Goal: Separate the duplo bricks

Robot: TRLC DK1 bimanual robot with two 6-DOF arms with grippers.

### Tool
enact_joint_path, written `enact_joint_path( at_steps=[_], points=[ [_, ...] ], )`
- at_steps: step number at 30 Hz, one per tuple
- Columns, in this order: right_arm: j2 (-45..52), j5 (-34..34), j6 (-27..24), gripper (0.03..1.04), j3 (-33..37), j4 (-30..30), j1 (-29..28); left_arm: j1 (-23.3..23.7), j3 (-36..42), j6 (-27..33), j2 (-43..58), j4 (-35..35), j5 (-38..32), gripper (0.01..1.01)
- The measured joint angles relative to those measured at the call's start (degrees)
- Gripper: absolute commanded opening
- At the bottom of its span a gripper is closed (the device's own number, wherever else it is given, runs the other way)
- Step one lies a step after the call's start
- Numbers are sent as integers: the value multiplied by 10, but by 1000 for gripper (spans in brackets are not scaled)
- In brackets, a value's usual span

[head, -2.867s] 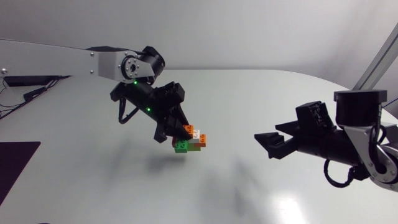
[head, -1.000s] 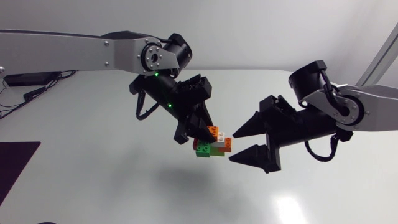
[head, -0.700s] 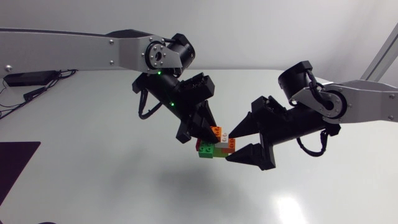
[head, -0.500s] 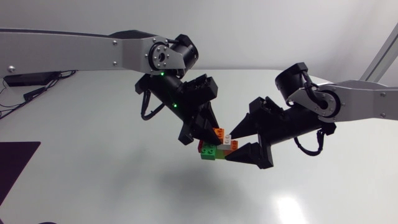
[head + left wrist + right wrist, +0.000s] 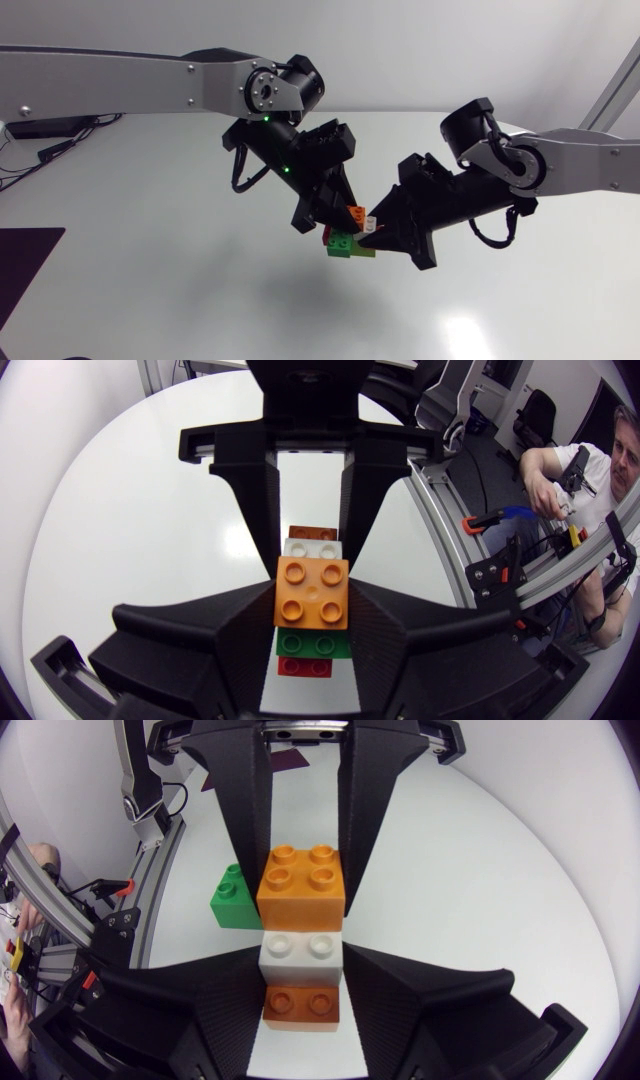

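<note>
Pale desk [image 5: 140, 300] below. Left claw [image 5: 330, 222] and right claw [image 5: 375, 238] meet mid-air, tilted down, both clamped on duplo stack [image 5: 345, 243].

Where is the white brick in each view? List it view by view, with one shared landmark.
Head view: white brick mid-picture, at the right pincer's tips.
Left wrist view: just beyond the orange brick, between the right pincer's fingers.
Right wrist view: between its own pincer's fingers, orange brick beyond it.
Shared landmark: the four-stud orange brick, touching the white one.
</note>
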Motion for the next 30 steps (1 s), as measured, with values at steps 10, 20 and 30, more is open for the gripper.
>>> enact_joint_path(
  at_steps=[10,20,30],
  points=[
    [0,8,0,133,-1,0,16,0,0,-4,0,-11,-2,290],
    [-14,49,0,133,-41,47,43,0,1,-4,0,-22,10,290],
    [-30,66,-1,133,-67,54,35,21,0,1,-5,-23,15,293]
  ],
)
